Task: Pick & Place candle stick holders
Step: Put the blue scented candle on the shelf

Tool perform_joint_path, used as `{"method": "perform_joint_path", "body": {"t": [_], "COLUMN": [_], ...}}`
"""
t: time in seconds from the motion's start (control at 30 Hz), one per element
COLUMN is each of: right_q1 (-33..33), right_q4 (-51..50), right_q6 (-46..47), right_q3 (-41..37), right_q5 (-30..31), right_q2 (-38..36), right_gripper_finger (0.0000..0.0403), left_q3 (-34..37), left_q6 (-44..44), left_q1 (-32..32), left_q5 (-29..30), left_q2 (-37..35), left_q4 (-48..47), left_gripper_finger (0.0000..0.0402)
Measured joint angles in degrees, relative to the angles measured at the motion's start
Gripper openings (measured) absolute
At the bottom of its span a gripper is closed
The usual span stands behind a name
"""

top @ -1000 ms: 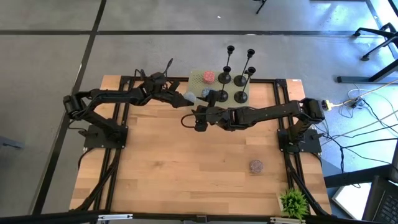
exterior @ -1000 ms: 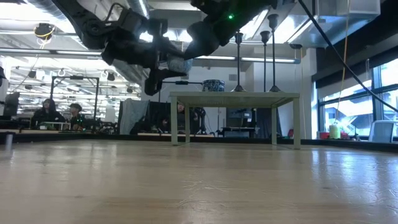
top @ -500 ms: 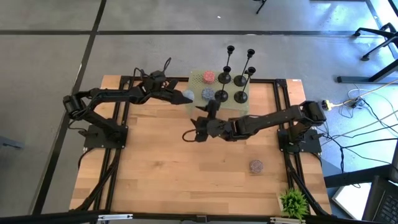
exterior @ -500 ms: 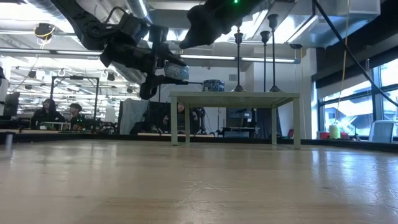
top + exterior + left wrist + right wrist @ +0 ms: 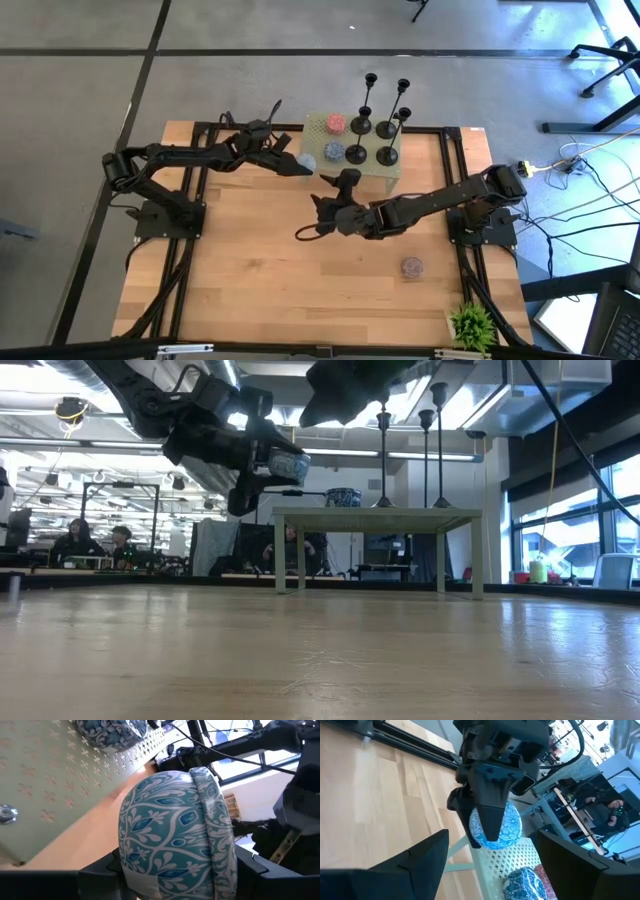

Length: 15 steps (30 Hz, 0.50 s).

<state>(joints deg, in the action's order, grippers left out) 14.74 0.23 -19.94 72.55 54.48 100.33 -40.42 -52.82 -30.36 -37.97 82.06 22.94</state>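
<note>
Four black candle stick holders (image 5: 386,155) stand upright on their round bases on a small green perforated stand (image 5: 375,170) at the table's far edge, with their stems (image 5: 383,455) rising above it. My left gripper (image 5: 300,163) is shut on a blue-and-white patterned ball (image 5: 172,835), just left of the stand and above the table. My right gripper (image 5: 330,190) is open and empty. It hovers nearer the middle of the table and points at the ball, which also shows in the right wrist view (image 5: 497,827). My left gripper pinches the ball between its two fingers (image 5: 97,875), one on each opposite side (image 5: 131,865). The fingers come from the table's left, about level. The ball is lifted clear of the table (image 5: 290,463), with its raised band (image 5: 212,820) running between the fingers.
A red patterned ball (image 5: 335,122) and a second blue patterned ball (image 5: 332,152) sit on the stand's left part. Another patterned ball (image 5: 411,267) lies on the table at the near right. A small green plant (image 5: 472,325) stands at the near right corner.
My right gripper has drawn back from the ball toward the table's near edge and has risen, staying open. My left gripper has kept its hold on the ball beside the stand.
</note>
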Motion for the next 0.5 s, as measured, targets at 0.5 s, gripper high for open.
{"method": "perform_joint_path", "body": {"t": [0.5], "right_q1": [0.00], "right_q4": [0.20], "right_q6": [0.00], "right_q3": [0.00], "right_q5": [-0.07], "right_q2": [-0.04], "right_gripper_finger": [0.0301], "left_q3": [0.07], "left_q6": [-2.74], "left_q1": [-3.55], "left_q5": [1.75], "left_q2": [3.61], "left_q4": [1.62], "left_gripper_finger": [0.0211]}}
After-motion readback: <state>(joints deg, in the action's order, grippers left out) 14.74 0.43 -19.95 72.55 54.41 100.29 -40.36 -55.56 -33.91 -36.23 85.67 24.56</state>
